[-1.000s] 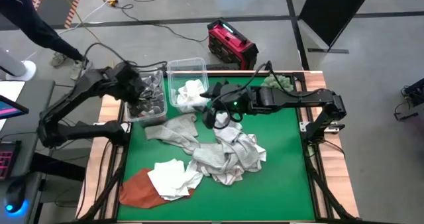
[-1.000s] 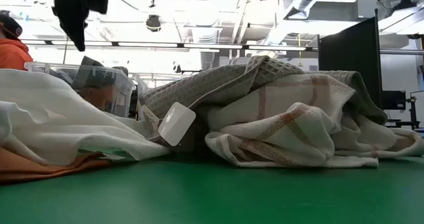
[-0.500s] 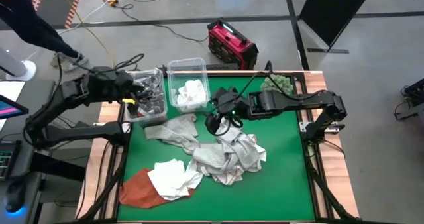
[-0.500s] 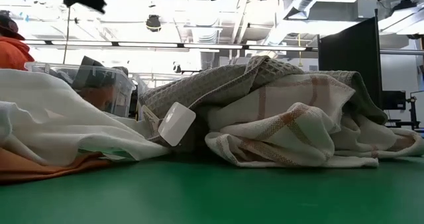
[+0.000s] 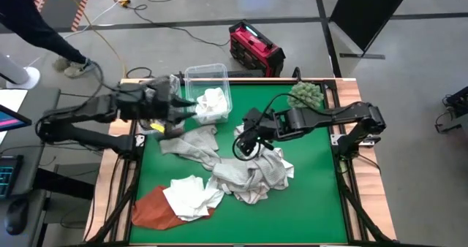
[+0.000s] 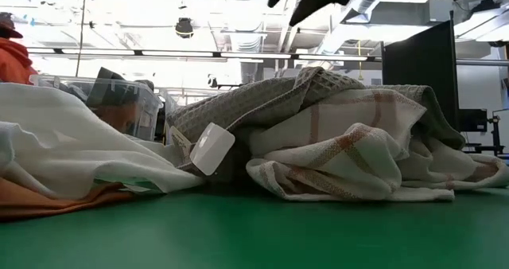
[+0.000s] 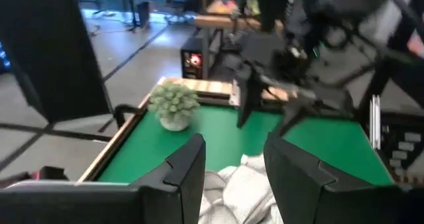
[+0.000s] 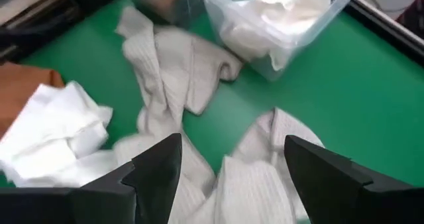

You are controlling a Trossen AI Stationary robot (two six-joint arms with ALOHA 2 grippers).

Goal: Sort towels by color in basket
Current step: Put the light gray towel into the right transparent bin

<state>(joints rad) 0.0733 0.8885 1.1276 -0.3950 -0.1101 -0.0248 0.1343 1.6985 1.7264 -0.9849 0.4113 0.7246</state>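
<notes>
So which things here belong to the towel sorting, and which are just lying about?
Job: heap of checked and grey towels; white towel; rust-orange towel; clear bin of white towels; second bin.
Just there: green potted plant; red case on floor.

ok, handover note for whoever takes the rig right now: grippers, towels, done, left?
Left gripper: open, empty, near the bins.
Right gripper: open, empty, above the towel pile.
White towels sit in the clear bin; the bin beside it is hidden by the left arm.
Left on the mat: the pile, a grey towel, a white towel, an orange towel.
</notes>
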